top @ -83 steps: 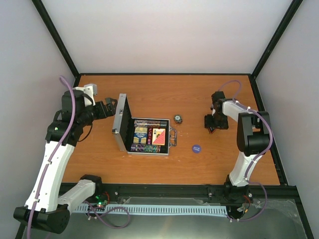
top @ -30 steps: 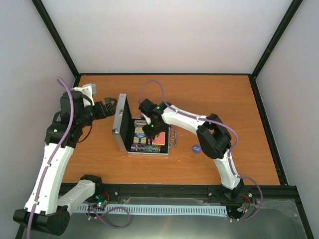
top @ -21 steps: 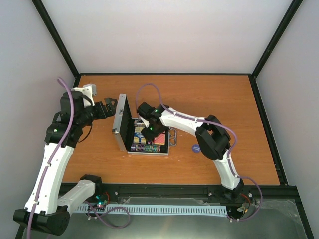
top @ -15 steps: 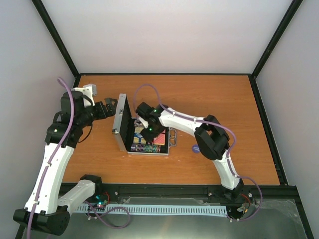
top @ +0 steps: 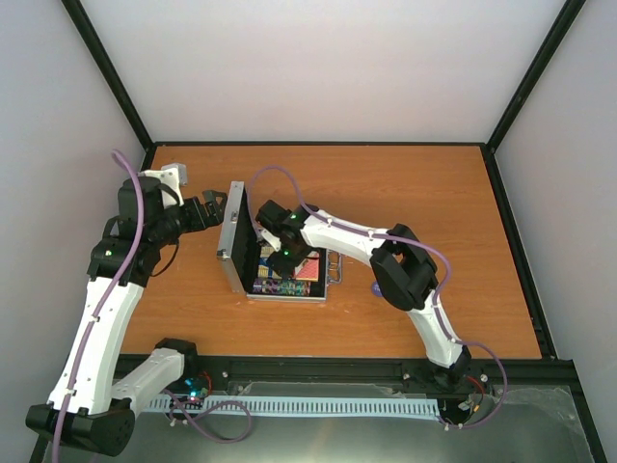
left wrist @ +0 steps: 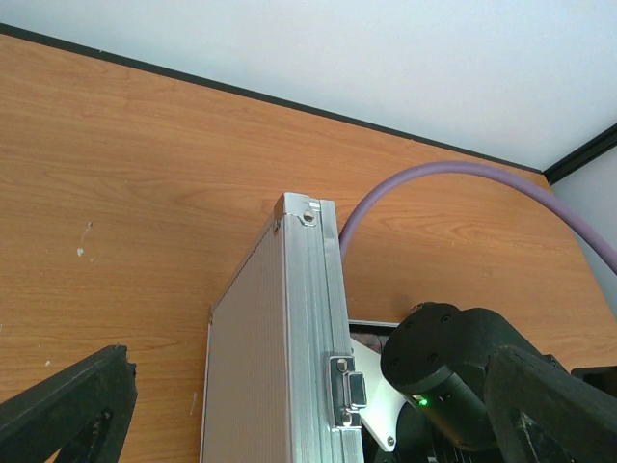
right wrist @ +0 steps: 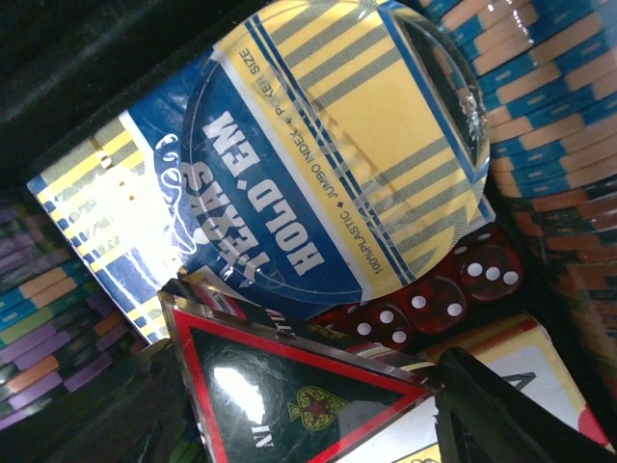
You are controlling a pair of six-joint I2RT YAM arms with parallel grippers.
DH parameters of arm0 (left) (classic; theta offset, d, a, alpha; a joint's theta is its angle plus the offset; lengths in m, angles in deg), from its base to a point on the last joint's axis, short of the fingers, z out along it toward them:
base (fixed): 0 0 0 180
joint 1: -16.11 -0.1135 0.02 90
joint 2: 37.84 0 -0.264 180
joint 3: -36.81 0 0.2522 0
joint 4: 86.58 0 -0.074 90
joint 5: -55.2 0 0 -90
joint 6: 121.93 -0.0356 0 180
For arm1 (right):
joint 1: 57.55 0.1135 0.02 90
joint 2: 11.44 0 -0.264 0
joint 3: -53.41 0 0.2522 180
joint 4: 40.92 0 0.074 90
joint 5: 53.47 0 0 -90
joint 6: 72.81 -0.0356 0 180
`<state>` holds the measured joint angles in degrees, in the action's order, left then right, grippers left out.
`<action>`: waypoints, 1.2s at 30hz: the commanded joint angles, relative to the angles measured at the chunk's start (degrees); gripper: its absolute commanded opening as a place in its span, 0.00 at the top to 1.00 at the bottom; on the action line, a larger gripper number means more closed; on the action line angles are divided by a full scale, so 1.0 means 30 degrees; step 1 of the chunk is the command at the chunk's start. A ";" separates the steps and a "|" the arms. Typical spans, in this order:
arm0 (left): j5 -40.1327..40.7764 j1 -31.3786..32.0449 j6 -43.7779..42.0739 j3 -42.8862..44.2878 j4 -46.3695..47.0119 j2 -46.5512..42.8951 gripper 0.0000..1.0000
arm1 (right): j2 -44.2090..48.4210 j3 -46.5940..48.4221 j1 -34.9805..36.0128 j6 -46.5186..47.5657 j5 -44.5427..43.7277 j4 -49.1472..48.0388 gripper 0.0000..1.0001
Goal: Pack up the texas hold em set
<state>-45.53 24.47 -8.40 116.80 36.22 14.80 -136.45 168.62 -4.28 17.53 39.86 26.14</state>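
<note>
Both arms are at the open case (top: 287, 296), mid-frame. Since a second ago the right gripper (top: 280, 258) has shifted slightly left inside it, jaws part-spread over a triangular button (right wrist: 299, 395); whether it grips anything I cannot tell. Meanwhile the left gripper (top: 217, 205) stays wide, empty, beside the lid (left wrist: 260, 367).

Bright, even; glare on blue deck (right wrist: 96, 207)
</note>
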 commanded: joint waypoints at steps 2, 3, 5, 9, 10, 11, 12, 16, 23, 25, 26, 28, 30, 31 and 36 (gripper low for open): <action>-0.0101 -0.0091 0.0125 0.0070 0.0036 -0.0213 0.00 | -0.0365 0.0471 0.0405 0.0097 -0.0045 0.0222 0.24; -0.0130 -0.0091 0.0118 0.0095 0.0029 -0.0184 0.00 | -0.0308 0.0536 0.0405 0.0067 -0.0106 0.0187 0.23; -0.0120 -0.0075 0.0127 0.0149 0.0059 -0.0155 0.00 | -0.0138 0.0679 0.0405 0.0059 -0.0207 0.0157 0.18; -0.0037 -0.0106 0.0125 0.0215 0.0030 -0.0132 0.00 | 0.0324 0.0945 0.0391 0.0038 -0.0512 0.0189 0.14; -0.0008 -0.0091 0.0126 0.0201 0.0032 -0.0121 0.00 | 0.0546 0.0971 0.0363 0.0001 -0.0633 0.0218 0.13; 0.0039 -0.0091 0.0122 0.0240 0.0033 -0.0120 0.00 | 0.0766 0.0977 0.0374 -0.0077 -0.0813 0.0236 0.12; 0.0092 -0.0088 0.0151 0.0244 0.0022 -0.0138 0.00 | 0.1024 0.0984 0.0350 -0.0152 -0.0986 0.0250 0.11; 0.0423 -0.0091 0.0157 0.0396 -0.0015 -0.0183 0.00 | 0.2675 0.0350 -0.0094 -0.1288 -0.1908 0.0801 0.10; 0.1039 -0.0070 0.0348 0.0195 0.0290 -0.0398 0.00 | 0.8489 -0.6795 -0.2322 -0.7036 -0.3078 0.0976 0.07; 0.1088 -0.0091 0.0408 0.0116 0.0340 -0.0303 0.00 | 1.0041 -0.9208 -0.2961 -0.8791 -0.3215 0.0984 0.08; 0.1062 -0.0091 0.0417 0.0101 0.0364 -0.0238 0.00 | 1.0573 -1.0313 -0.3238 -0.9664 -0.3205 0.0969 0.08; 0.0978 -0.0091 0.0397 0.0126 0.0457 -0.0134 0.00 | 1.1311 -1.2152 -0.3601 -1.1150 -0.3066 0.0838 0.08; 0.0887 -0.0087 0.0335 0.0197 0.0464 -0.0022 0.00 | 1.1719 -1.3627 -0.3709 -1.2264 -0.2998 0.0513 0.08; 0.0857 -0.0087 0.0306 0.0228 0.0475 0.0017 0.00 | 1.1779 -1.3993 -0.3723 -1.2684 -0.2999 0.0357 0.08; 0.0742 -0.0091 0.0301 0.0132 0.0347 0.0003 0.00 | 1.0895 -1.4568 -0.3801 -1.3617 -0.3327 0.0071 0.09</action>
<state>-43.12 24.47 -8.01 116.80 36.35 14.91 -102.55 124.82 -15.47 -17.15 31.23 27.99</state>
